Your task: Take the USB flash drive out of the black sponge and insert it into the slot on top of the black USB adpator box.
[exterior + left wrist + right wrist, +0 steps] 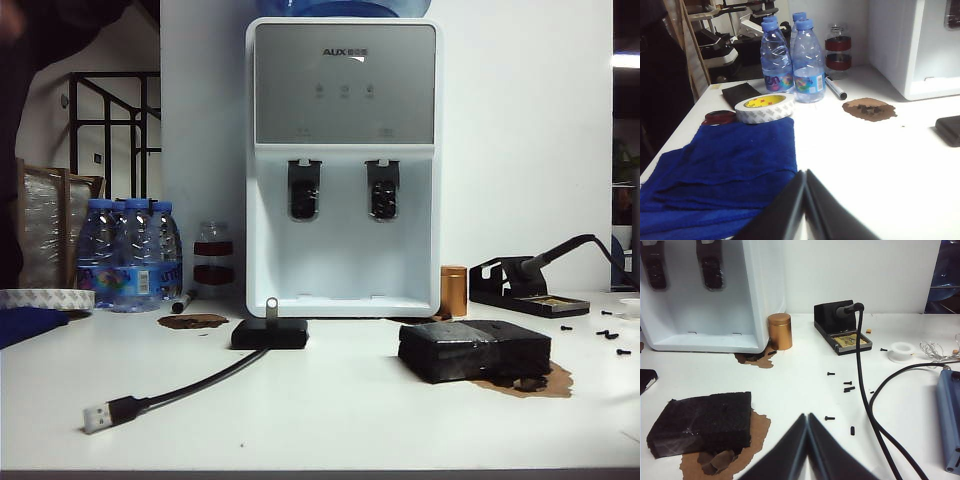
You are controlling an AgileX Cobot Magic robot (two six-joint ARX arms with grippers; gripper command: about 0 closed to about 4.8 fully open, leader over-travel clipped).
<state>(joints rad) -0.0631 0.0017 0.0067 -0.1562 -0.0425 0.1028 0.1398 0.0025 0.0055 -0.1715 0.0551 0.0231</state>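
The small silvery USB flash drive [271, 307] stands upright on top of the flat black USB adaptor box [270, 333], in front of the water dispenser; the slot itself is hidden under it. The black sponge [475, 350] lies to the right on a scrap of brown paper and also shows in the right wrist view [702, 421]. Neither gripper appears in the exterior view. My left gripper [805, 172] is shut and empty over the table beside a blue cloth, far from the box's corner [950, 129]. My right gripper [807, 416] is shut and empty, next to the sponge.
The white water dispenser [343, 160] stands at the back. Water bottles [130, 250], a tape roll [765, 107] and the blue cloth [725, 170] are on the left. A soldering iron stand [525, 285], gold can [779, 331], loose screws [847, 387] and cables [865, 390] fill the right. The box's cable ends in a plug [97, 417].
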